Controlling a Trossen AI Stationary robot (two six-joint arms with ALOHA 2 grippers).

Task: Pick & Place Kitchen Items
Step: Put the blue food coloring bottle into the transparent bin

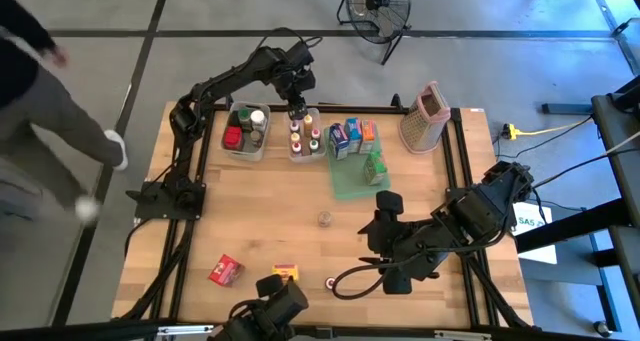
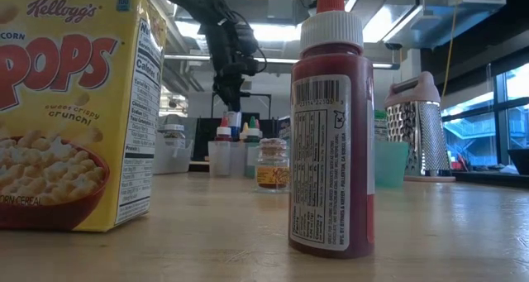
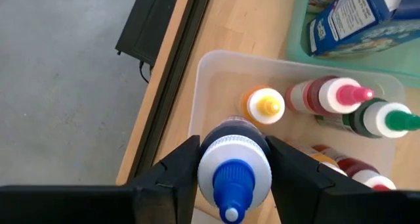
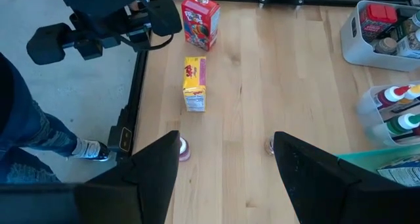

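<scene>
A small dark bottle with a white cap and blue nozzle [image 3: 233,175] stands upright between the fingers of my left gripper [image 1: 297,109], over the clear bin [image 3: 210,73] at the table's far side. Yellow- [image 3: 266,106], pink- [image 3: 341,94] and green-capped [image 3: 388,120] bottles stand in that bin. My right gripper [image 1: 384,209] hangs open above the table's middle right, holding nothing. On the near table lie a red carton [image 1: 226,270], a yellow carton [image 1: 285,272], a small red bottle [image 1: 330,282] and a tiny jar [image 1: 324,218]. My left gripper pinches the bottle between its two fingers at the white cap's opposite sides [image 3: 205,168]. The fingers come steeply from above, pointing down. The bottle stays upright, nozzle up; the cap hides its base, so I cannot tell whether it stands on the bin's floor.
A second clear bin [image 1: 247,133] with cans stands left of the bottle bin. A green tray [image 1: 352,176] carries blue, orange and green cartons. The box grater [image 1: 424,116] stands at the far right. A person walks on the floor to the left.
</scene>
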